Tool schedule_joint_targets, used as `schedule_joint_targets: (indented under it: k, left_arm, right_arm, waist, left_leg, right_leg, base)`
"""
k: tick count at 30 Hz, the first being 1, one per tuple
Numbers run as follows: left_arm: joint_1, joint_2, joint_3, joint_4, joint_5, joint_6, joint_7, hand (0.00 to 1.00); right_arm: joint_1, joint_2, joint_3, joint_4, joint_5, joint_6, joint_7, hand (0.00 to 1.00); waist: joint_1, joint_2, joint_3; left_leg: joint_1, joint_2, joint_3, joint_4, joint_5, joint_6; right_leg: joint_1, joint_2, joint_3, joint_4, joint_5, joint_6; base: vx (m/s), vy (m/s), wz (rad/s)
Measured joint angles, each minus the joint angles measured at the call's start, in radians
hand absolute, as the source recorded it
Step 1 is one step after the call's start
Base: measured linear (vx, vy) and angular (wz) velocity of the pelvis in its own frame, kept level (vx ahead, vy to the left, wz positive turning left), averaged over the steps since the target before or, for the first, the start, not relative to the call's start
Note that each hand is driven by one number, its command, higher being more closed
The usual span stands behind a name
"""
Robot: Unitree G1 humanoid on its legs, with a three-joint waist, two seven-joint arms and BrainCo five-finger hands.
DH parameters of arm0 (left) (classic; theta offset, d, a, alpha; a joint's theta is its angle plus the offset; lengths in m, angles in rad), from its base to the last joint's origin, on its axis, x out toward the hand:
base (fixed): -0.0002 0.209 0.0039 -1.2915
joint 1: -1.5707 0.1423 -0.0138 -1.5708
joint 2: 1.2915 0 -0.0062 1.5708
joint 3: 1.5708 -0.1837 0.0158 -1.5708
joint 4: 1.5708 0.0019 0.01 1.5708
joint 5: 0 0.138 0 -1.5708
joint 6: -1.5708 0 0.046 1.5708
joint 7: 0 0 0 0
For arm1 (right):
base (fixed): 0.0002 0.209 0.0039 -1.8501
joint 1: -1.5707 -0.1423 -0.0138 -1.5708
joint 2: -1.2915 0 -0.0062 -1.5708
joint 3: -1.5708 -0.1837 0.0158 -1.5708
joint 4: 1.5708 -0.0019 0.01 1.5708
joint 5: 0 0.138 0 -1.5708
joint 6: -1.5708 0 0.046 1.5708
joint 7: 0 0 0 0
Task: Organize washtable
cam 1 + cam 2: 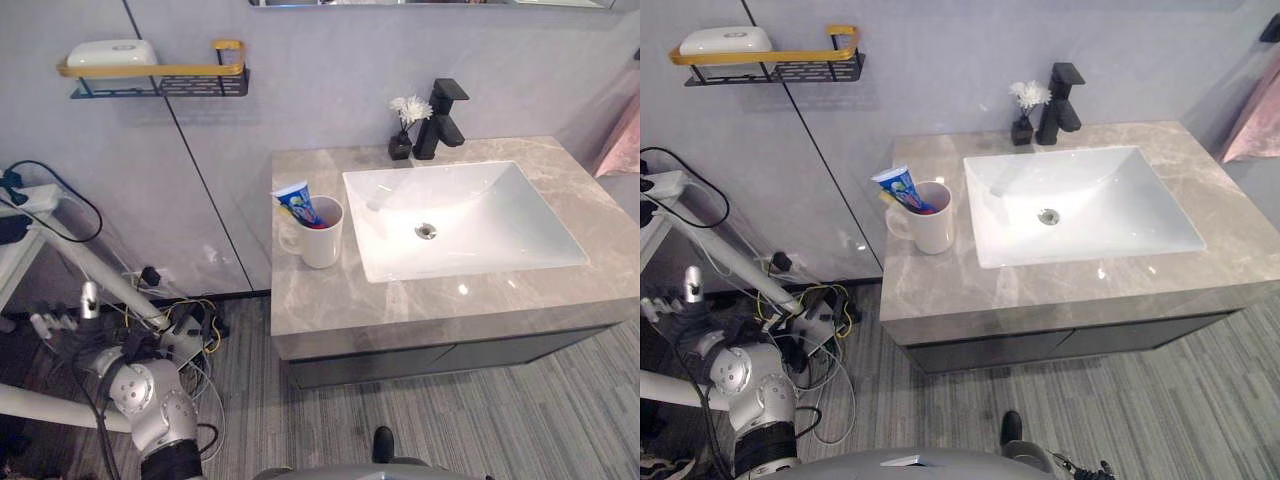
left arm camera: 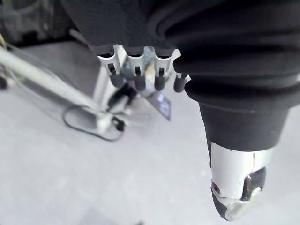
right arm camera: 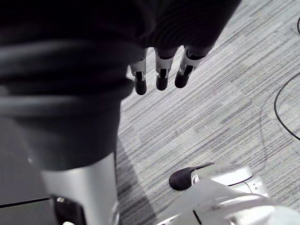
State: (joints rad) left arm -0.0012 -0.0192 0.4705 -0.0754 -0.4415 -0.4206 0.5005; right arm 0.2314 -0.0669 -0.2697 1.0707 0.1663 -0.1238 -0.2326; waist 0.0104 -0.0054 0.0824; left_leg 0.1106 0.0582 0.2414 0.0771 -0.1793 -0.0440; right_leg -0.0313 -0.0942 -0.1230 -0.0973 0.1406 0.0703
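A white mug (image 1: 322,232) stands on the grey marble counter (image 1: 330,300), left of the white sink basin (image 1: 500,210). A blue toothpaste tube (image 1: 298,205) leans out of the mug. Behind the sink are a black faucet (image 1: 441,118) and a small dark vase with a white flower (image 1: 403,140). On the wall to the left, a black and gold shelf (image 1: 160,80) carries a white soap dish (image 1: 110,55). My left hand (image 2: 136,77) hangs low beside the table with relaxed fingers and holds nothing. My right hand (image 3: 161,70) hangs over the striped floor, fingers straight and empty.
A white metal frame (image 1: 70,255) with a tangle of cables and a power strip (image 1: 180,335) stands on the floor left of the cabinet. A pink cloth (image 1: 625,140) hangs at the right edge. Grey striped carpet (image 1: 520,420) runs in front of the cabinet.
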Motion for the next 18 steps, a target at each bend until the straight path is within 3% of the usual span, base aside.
schedule_joint_targets:
  k: [3, 4, 6, 7, 12, 18]
  left_arm:
    - [0.000, -0.017, -0.096, -0.149, 0.019, -0.022, -0.009, 0.00]
    - [-0.002, -0.017, -0.188, -0.236, 0.058, -0.028, -0.033, 0.00]
    - [-0.006, -0.017, -0.262, -0.280, 0.080, -0.038, -0.061, 0.00]
    - [-0.010, -0.017, -0.320, -0.295, 0.086, -0.045, -0.082, 1.00]
    - [-0.013, -0.019, -0.509, -0.311, 0.077, -0.044, -0.174, 1.00]
    - [-0.013, -0.003, -0.615, -0.300, 0.053, -0.025, -0.280, 1.00]
  right_arm:
    - [0.001, 0.000, 0.000, 0.001, 0.000, -0.003, 0.007, 0.00]
    - [0.002, 0.000, -0.003, 0.001, 0.000, -0.008, 0.017, 0.00]
    - [0.004, 0.000, -0.003, 0.002, 0.000, -0.011, 0.019, 0.00]
    - [0.008, 0.000, -0.004, 0.002, 0.001, -0.018, 0.022, 0.00]
    - [0.031, 0.000, -0.004, 0.003, 0.001, -0.021, 0.035, 0.00]
    - [0.026, -0.003, -0.001, 0.028, 0.001, -0.023, 0.036, 0.00]
  waist:
    - [-0.001, 0.000, 0.000]
    - [-0.003, 0.001, -0.001]
    - [-0.004, 0.003, -0.003]
    - [-0.007, 0.005, -0.005]
    - [-0.013, 0.006, -0.019]
    - [-0.023, 0.003, -0.025]
  left_leg:
    - [0.000, 0.000, -0.002, 0.005, 0.001, 0.000]
    - [-0.001, 0.000, -0.001, 0.008, 0.001, 0.000]
    - [-0.001, 0.000, -0.001, 0.011, 0.001, 0.000]
    - [-0.002, 0.000, 0.000, 0.012, 0.000, 0.000]
    - [-0.020, 0.000, 0.000, 0.017, 0.000, 0.000]
    - [-0.016, 0.002, 0.003, 0.016, 0.000, 0.000]
  right_leg:
    - [0.000, 0.000, 0.000, 0.003, 0.002, -0.002]
    - [0.000, -0.001, 0.001, 0.005, 0.004, -0.003]
    - [0.000, -0.001, 0.002, 0.005, 0.004, -0.003]
    - [0.000, -0.001, 0.002, 0.006, 0.005, -0.003]
    - [-0.010, 0.000, 0.003, 0.006, 0.004, -0.003]
    - [-0.006, 0.001, 0.003, 0.005, 0.005, -0.003]
  base:
    - [0.00, -0.006, 0.01]
    - [0.00, 0.000, 0.00]
    - [0.00, 0.000, 0.00]
    - [0.00, 0.000, 0.00]
    - [-0.02, -0.001, -0.01]
    - [0.00, 0.000, 0.00]
